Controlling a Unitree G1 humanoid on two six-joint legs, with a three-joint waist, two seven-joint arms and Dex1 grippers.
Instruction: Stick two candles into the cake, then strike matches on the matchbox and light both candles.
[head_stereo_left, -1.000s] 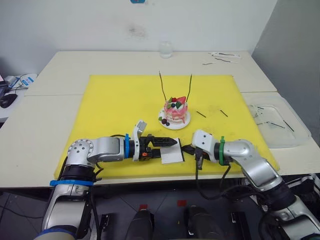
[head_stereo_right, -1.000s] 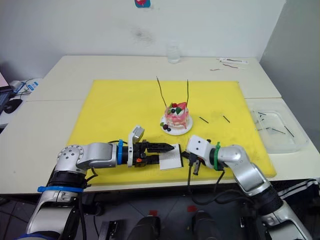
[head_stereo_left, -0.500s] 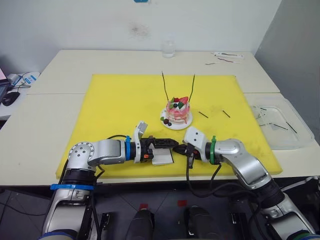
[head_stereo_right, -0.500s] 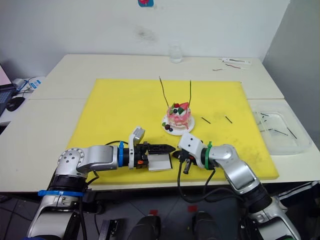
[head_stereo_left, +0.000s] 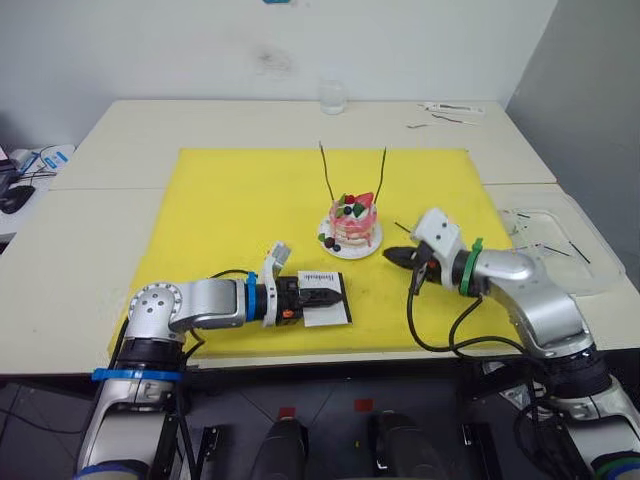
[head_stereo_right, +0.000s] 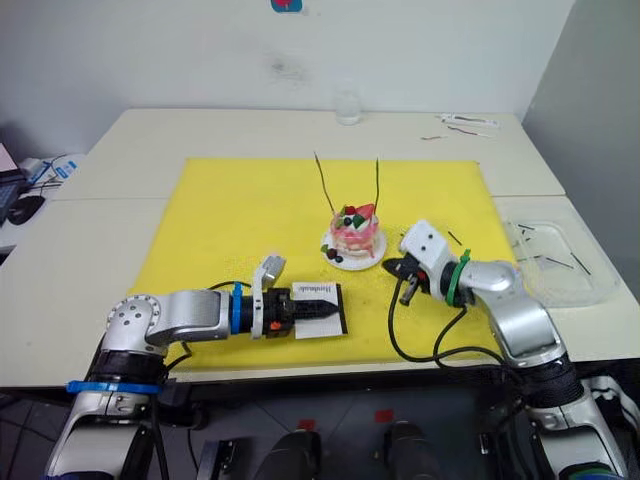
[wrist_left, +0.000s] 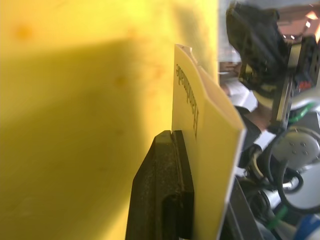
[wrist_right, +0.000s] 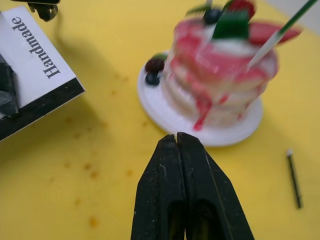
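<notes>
Head views, left arm: stretched low across the near part of the yellow mat (head_stereo_left: 240, 210), forearm level, pointing toward the robot's right.
Head views, left gripper (head_stereo_left: 330, 297): fingers lie flat over the matchbox (head_stereo_left: 326, 304), clamped on it; the box is held between them, just off the mat.
Head views, right arm: elbow bent outward at the mat's right edge, forearm angled back in toward the cake (head_stereo_left: 354, 222).
Head views, right gripper (head_stereo_left: 396, 256): tips closed together, just off the mat, pointing at the cake's plate; whether anything is pinched cannot be told here.
Head views, candles (head_stereo_left: 327, 173): both stand in the cake, beyond the right gripper's tips, leaning slightly apart.
Head views, matches (head_stereo_left: 447, 227): two short dark sticks lie on the mat behind the right wrist; more lie in the clear tray (head_stereo_left: 600, 275) off to that arm's outer side.
Left wrist view, left gripper (wrist_left: 192, 165): a black finger (wrist_left: 162, 190) presses against the matchbox (wrist_left: 205, 145), which sticks out past the fingertip, print facing the finger.
Left wrist view, right gripper (wrist_left: 252, 37): seen as a dark shape beyond the box's far edge.
Right wrist view, right gripper (wrist_right: 178, 137): two black fingers (wrist_right: 160, 175) pressed tight together, no gap, nothing visible between them.
Right wrist view, cake (wrist_right: 220, 65): directly ahead of the tips, its white plate nearly touching them.
Right wrist view, matchbox (wrist_right: 40, 60): ahead and off to one side, "Handmade" print and black strip showing.
Right wrist view, match (wrist_right: 294, 177): one lies on the mat beside the fingers, on the side away from the matchbox.
</notes>
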